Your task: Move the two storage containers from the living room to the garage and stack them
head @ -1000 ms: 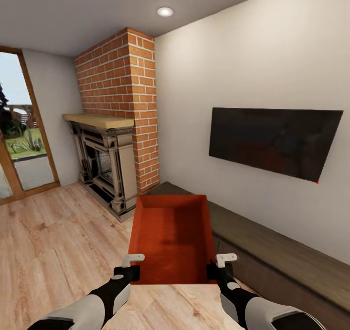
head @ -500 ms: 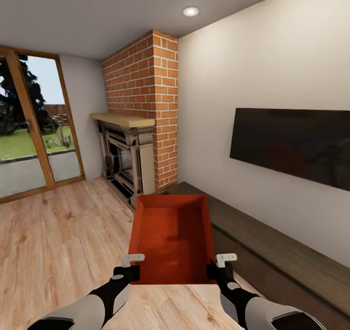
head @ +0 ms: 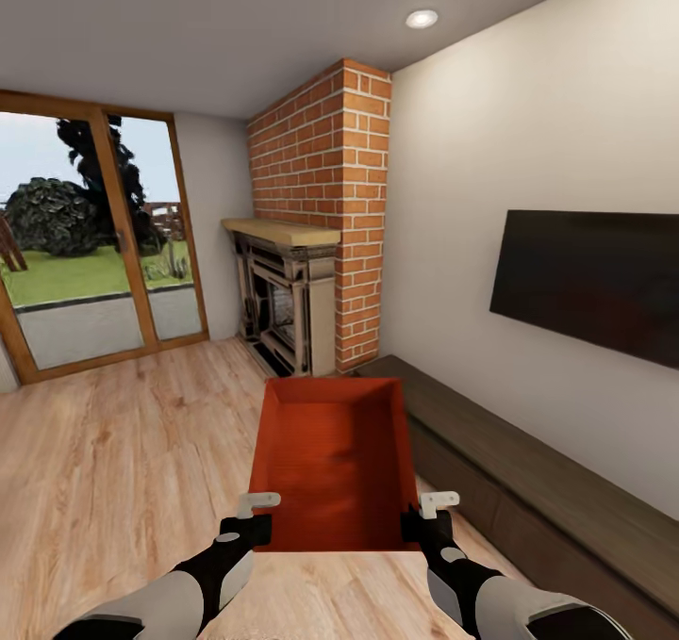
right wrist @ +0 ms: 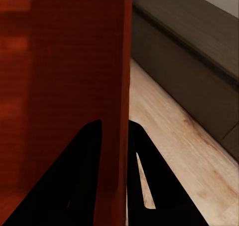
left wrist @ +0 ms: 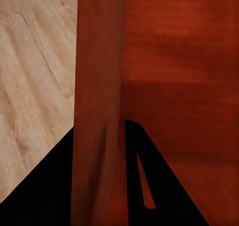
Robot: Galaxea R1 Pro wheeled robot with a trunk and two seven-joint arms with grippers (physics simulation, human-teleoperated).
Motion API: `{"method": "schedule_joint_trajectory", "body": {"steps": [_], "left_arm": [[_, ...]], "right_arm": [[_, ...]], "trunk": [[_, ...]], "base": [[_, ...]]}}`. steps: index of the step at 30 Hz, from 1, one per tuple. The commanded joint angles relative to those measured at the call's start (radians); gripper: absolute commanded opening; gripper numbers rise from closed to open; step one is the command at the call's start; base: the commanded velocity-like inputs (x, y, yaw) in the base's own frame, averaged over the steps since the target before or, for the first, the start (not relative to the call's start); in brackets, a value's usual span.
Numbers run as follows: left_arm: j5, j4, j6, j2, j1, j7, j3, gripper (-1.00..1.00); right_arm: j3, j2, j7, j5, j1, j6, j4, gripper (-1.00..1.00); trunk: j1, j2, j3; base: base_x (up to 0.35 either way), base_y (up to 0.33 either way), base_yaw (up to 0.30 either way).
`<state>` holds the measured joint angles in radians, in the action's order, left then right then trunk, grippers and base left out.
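Note:
One orange-red storage container (head: 335,456), open-topped and empty, hangs level in front of me above the living room's light wood plank floor (head: 113,451). My left gripper (head: 251,521) is shut on its near left corner. My right gripper (head: 429,517) is shut on its near right corner. In the left wrist view the container's thin side wall (left wrist: 97,101) runs between the black fingers of the left gripper (left wrist: 99,186). The right wrist view shows the other side wall (right wrist: 119,76) pinched in the right gripper (right wrist: 114,176). The garage is out of view.
A low dark wooden cabinet (head: 528,470) runs along the right wall under a black wall screen (head: 594,282). A fireplace (head: 283,301) with a red brick chimney (head: 325,188) stands ahead. Wood-framed glass doors (head: 85,244) lie at the far left. Open plank floor stretches to the left.
The whole picture has slid to the right, so the camera has turned left and more of the glass doors shows. The container and both grippers keep their place in the view.

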<state>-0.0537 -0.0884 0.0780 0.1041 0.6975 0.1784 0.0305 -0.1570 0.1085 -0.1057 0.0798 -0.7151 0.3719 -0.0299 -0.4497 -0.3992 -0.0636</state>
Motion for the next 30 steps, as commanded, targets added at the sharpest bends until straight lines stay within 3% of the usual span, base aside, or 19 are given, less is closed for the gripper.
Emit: {"method": "schedule_joint_trajectory", "body": {"steps": [1,30], "left_arm": [[-0.003,0.002,0.005,0.000,0.000,0.010,-0.006,-1.00],[-0.003,0.002,0.005,0.000,0.000,0.010,-0.006,-1.00]], "right_arm": [[-0.009,0.000,-0.002,0.016,-0.001,0.007,-0.002,-1.00],[-0.009,0.000,-0.002,0.011,-0.001,0.007,-0.002,-1.00]], "trunk": [[0.000,-0.001,0.000],[0.000,-0.001,0.000]], "base": [[0.000,0.000,0.276],[0.000,0.000,0.276]]}}
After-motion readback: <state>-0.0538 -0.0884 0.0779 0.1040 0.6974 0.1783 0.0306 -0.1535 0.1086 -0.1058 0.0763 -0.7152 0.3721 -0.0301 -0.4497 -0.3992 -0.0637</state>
